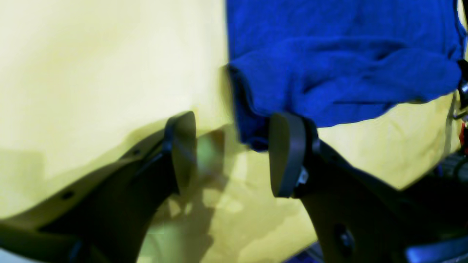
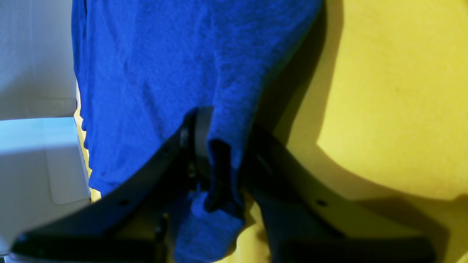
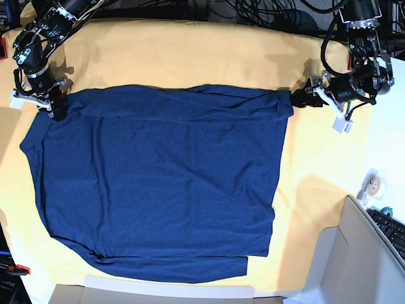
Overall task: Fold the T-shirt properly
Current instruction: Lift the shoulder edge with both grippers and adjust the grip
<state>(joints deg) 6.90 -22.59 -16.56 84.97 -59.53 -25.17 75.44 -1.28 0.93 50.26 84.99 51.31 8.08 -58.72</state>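
T-shirt [image 3: 158, 183] flat on yellow cloth [image 3: 190, 57] — right end effector [image 2: 223, 146] clamped on its edge, left end effector [image 1: 232, 153] apart.

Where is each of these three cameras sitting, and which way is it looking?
Base: overhead, looking down on the T-shirt spread over the yellow cloth; both arms show.
Left wrist: on the left hand, open beside the shirt's corner.
Right wrist: on the right hand, pinching fabric.
All share shirt and cloth.
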